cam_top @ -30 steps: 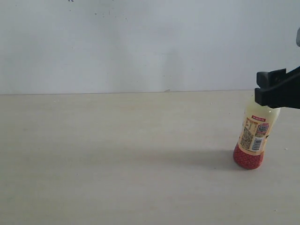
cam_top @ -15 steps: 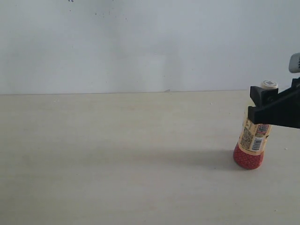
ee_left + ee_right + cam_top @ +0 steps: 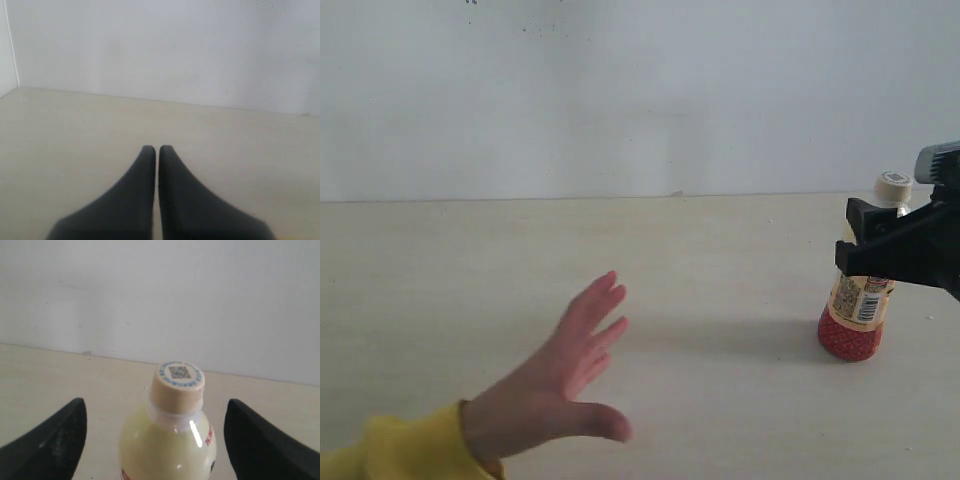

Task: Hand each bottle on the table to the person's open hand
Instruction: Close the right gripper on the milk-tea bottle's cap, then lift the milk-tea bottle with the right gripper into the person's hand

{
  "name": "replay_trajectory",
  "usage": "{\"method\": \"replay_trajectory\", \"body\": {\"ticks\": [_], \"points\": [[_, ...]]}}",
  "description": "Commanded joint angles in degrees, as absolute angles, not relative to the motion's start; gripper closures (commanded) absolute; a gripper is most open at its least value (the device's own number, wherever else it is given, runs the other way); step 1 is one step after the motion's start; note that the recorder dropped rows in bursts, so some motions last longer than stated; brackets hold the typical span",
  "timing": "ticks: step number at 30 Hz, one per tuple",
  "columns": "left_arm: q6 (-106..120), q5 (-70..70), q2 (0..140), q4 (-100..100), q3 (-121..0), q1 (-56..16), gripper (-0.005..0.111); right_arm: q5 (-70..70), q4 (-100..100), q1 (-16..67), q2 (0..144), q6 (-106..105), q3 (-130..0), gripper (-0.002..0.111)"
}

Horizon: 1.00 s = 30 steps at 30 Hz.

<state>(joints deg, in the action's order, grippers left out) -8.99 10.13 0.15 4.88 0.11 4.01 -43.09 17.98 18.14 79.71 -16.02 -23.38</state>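
The yellowish drink bottle [image 3: 858, 312] with a red base and cream cap stands upright at the right of the table [image 3: 720, 410]. My right gripper [image 3: 868, 252] is open and straddles the bottle's upper body. In the right wrist view the bottle [image 3: 170, 440] sits between the two black fingers [image 3: 55, 440] with gaps on both sides. The person's open hand [image 3: 560, 375], fingers spread and yellow cuff [image 3: 400, 450] showing, hovers at the front left. My left gripper [image 3: 156, 150] is shut on nothing over bare table. The other two bottles are out of view.
A plain white wall [image 3: 620, 100] runs behind the table's far edge. The hand and the bottle stand far apart, with bare tabletop between them.
The person's hand has come into view at the front left. My right gripper has sunk lower around the bottle and shifted slightly left, so the cap now shows above it.
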Motion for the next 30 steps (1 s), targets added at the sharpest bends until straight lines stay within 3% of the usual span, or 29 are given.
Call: {"method": "replay_trajectory", "body": {"ticks": [1, 9, 18, 20, 22, 24, 30], "points": [[-9.24, 10.26, 0.0, 4.91, 0.0, 4.16, 0.103, -44.05, 20.95, 17.7, 81.9, -17.46, -25.8, 0.037], [-9.24, 10.26, 0.0, 4.91, 0.0, 4.16, 0.103, -44.55, 24.53, 16.91, 82.45, -20.79, -26.8, 0.037], [-9.24, 10.26, 0.0, 4.91, 0.0, 4.16, 0.103, -39.29, 11.14, 9.67, 87.96, -8.1, -33.33, 0.037], [-9.24, 10.26, 0.0, 4.91, 0.0, 4.16, 0.103, -37.59, 11.05, 9.67, 90.04, -8.1, -33.91, 0.045], [-9.24, 10.26, 0.0, 4.91, 0.0, 4.16, 0.103, -37.82, 11.05, 9.67, 91.36, -8.07, -33.91, 0.074], [-9.24, 10.26, 0.0, 4.91, 0.0, 4.16, 0.103, -38.8, 10.03, 9.8, 90.79, -8.07, -33.91, 0.109], [-9.24, 10.26, 0.0, 4.91, 0.0, 4.16, 0.103, -35.05, 4.56, 13.33, 80.47, -7.26, -33.91, 0.109]]}}
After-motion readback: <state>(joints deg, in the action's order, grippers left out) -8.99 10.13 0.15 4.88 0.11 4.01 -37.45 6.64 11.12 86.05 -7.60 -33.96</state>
